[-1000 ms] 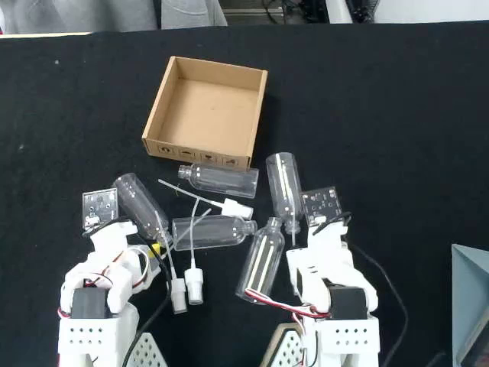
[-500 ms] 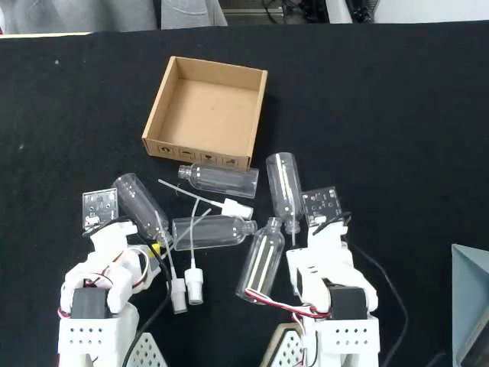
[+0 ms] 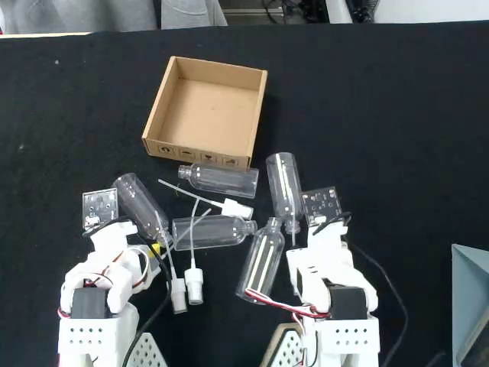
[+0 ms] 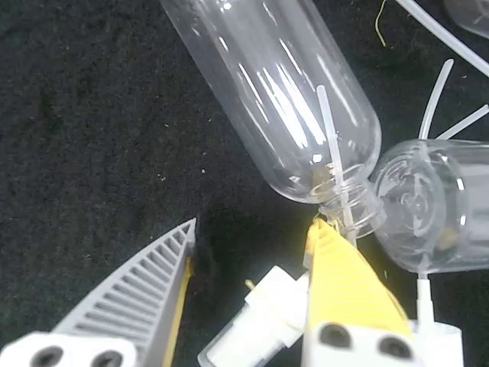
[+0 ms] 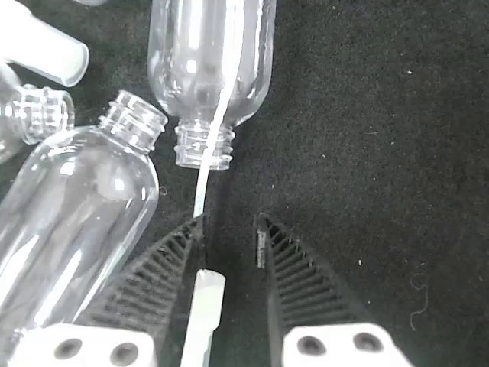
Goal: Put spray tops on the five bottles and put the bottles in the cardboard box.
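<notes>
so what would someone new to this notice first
Probably the jumble of five clear bottles lying on their sides in the middle of the black table, none capped, with white spray tops and their long tubes scattered among them. Just beyond them, farther from the arms, sits the empty cardboard box.

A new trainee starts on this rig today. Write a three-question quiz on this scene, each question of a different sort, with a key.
1. True or false: every bottle lies outside the cardboard box.
2. How many bottles lie on the table? A three, B five, C seven.
3. Fill in: the left gripper has its jaws ____.
Key: 1 true; 2 B; 3 open.
</notes>
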`<act>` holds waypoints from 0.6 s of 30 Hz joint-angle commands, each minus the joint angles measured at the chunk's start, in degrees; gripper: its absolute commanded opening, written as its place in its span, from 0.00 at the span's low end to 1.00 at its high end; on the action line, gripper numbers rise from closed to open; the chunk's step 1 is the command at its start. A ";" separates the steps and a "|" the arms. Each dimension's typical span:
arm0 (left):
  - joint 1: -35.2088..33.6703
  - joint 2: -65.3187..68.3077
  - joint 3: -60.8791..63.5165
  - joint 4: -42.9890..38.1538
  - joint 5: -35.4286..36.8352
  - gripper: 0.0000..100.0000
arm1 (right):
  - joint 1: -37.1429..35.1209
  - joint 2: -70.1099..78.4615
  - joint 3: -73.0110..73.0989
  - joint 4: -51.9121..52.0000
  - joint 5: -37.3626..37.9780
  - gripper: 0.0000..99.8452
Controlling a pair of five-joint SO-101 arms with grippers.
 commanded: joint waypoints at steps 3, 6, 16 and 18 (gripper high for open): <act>0.75 -0.44 1.36 0.18 -0.44 0.21 | 1.32 -5.49 -0.13 0.35 -0.53 0.07; 0.75 -0.44 1.36 0.18 -0.53 0.21 | 1.32 -5.49 -0.13 0.35 -0.53 0.07; 0.13 -0.62 -1.80 -0.35 -2.11 0.22 | 9.05 -5.41 -0.22 0.35 -0.09 0.07; 0.13 -0.62 -3.12 -0.35 -2.90 0.21 | 11.69 -5.41 -0.31 0.35 -0.09 0.07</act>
